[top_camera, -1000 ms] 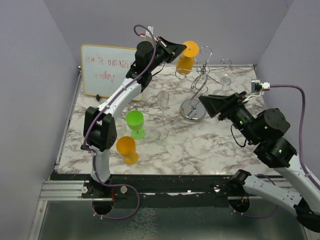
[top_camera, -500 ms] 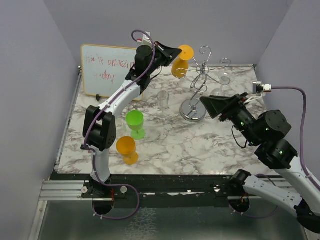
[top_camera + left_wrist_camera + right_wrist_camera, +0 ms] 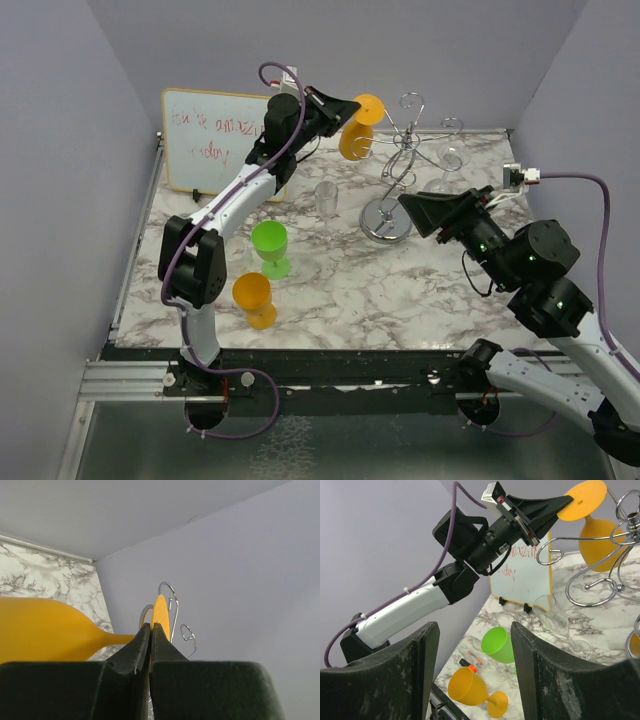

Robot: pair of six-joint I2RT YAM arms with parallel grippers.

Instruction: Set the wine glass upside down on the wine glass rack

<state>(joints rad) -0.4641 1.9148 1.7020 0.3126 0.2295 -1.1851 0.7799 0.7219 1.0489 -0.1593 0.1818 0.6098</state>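
My left gripper (image 3: 352, 106) is shut on the round foot of an orange wine glass (image 3: 356, 138), held upside down in the air at the back, just left of the silver wire rack (image 3: 405, 160). In the left wrist view the jaws pinch the foot (image 3: 160, 612) edge-on, the bowl (image 3: 45, 627) lies to the left, and the rack's curled arms (image 3: 172, 605) show just behind. The right wrist view shows the glass (image 3: 595, 530) beside a rack arm (image 3: 592, 587). My right gripper (image 3: 420, 212) is open and empty, near the rack's chrome base (image 3: 385, 220).
A green glass (image 3: 270, 245) stands upright mid-table. A second orange glass (image 3: 254, 298) lies near the front left. A clear glass (image 3: 326, 196) stands left of the rack's base. A whiteboard (image 3: 212, 140) leans at the back left. Grey walls enclose the table.
My left gripper has carried the orange glass leftward and slightly down, towards a rack arm, its tilt about the same. The right arm has barely moved.
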